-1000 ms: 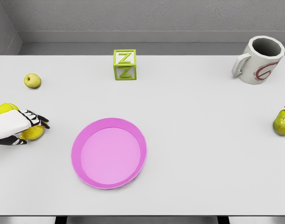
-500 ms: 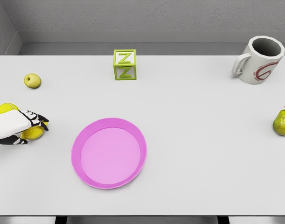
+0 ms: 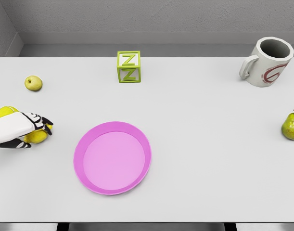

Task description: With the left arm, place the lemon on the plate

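You have a green Z block (image 3: 129, 67) at the table's (image 3: 199, 144) far middle, a white mug (image 3: 266, 62) with a red mark at far right, a green pear (image 3: 291, 126) at the right edge, and a small yellow-green apple (image 3: 33, 83) at far left.

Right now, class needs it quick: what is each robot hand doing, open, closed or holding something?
Left hand: fingers closed around the lemon at the table's left edge.
Right hand: not in view.
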Controlling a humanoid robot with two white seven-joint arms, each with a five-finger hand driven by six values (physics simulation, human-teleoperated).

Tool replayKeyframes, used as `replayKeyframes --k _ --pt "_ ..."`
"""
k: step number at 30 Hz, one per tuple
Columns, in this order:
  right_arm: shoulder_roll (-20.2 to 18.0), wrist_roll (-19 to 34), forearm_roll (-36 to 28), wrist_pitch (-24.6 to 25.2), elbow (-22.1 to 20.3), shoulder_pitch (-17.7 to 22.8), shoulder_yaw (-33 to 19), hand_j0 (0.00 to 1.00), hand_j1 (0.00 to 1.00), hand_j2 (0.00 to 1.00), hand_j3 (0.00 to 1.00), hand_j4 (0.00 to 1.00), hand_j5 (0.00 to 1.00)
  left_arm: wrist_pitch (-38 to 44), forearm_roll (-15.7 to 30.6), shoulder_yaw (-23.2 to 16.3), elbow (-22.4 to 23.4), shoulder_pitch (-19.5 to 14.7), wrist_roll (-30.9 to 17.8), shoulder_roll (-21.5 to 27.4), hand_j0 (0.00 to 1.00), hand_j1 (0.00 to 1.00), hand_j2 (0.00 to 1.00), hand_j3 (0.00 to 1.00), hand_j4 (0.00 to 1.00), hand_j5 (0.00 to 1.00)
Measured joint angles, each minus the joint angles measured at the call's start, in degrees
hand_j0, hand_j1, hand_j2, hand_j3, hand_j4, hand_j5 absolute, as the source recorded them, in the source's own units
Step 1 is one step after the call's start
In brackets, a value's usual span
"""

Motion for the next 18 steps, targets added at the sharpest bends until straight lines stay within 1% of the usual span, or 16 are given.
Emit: replayKeyframes --k 18 --pt "0.0 -0.01 0.0 0.0 0.0 0.09 0.0 1.0 1.0 1.0 1.0 1.0 1.0 0.0 2.09 0.54 -6.61 0.18 -0.17 0.49 0.63 0.63 0.63 0.63 0.63 0.63"
